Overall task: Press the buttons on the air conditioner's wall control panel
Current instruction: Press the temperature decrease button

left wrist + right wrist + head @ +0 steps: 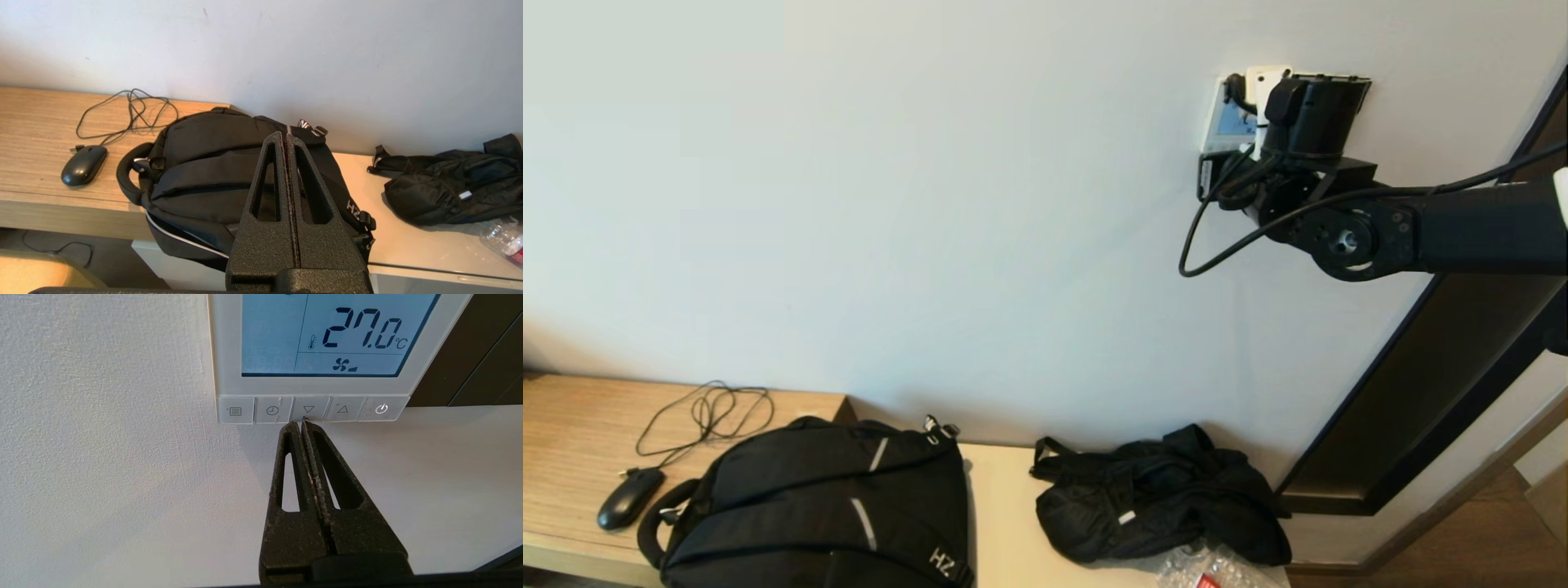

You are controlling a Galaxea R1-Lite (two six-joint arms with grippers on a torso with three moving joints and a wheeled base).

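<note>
The white wall control panel [229,343] has a lit pale blue screen [339,335] reading 27.0 °C. Several buttons [309,410] run in a row along its bottom strip: menu, clock, down arrow, up arrow, power. My right gripper [301,422] is shut and empty, its tips at the lower edge of the down-arrow button. In the head view the right arm reaches up to the wall and covers most of the panel [1225,114]; its gripper tips are hidden there. My left gripper [284,136] is shut and empty, held level short of the black backpack [212,163].
A wooden bench [572,425] along the wall holds a black mouse [629,496] with its cable; a white surface to its right holds a black bag [1160,498] and a plastic bottle [1209,567], with the backpack between them and the mouse. A dark brown door frame [1445,367] stands right of the panel.
</note>
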